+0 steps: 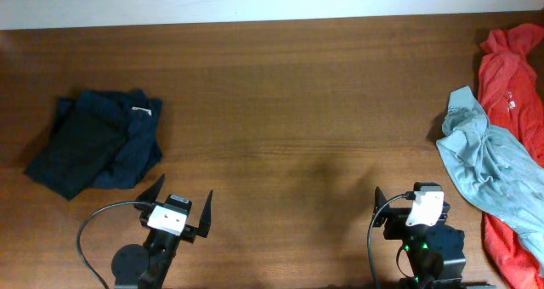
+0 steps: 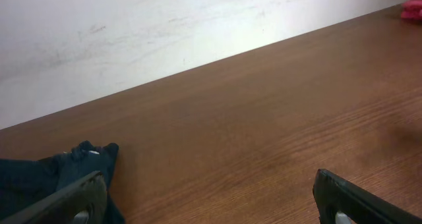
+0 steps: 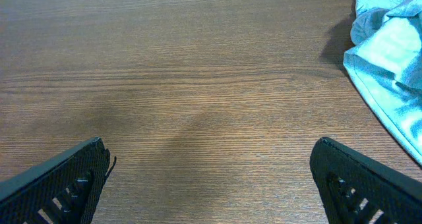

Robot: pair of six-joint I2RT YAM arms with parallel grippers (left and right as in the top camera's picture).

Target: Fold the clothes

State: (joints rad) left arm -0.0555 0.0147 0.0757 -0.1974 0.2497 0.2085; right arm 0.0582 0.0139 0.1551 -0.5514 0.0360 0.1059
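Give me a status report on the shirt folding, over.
Left hand open, empty. Right hand open, empty. Teal T-shirt crumpled far right, unfolded, partly over red garment.

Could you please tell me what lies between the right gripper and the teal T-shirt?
Only bare table wood lies between the right gripper and the T-shirt; the right wrist view shows it.

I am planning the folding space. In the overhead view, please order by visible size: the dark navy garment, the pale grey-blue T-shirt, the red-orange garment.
1. Dark navy garment.
2. Pale grey-blue T-shirt and red-orange garment: unsure, the latter is partly covered and cropped.
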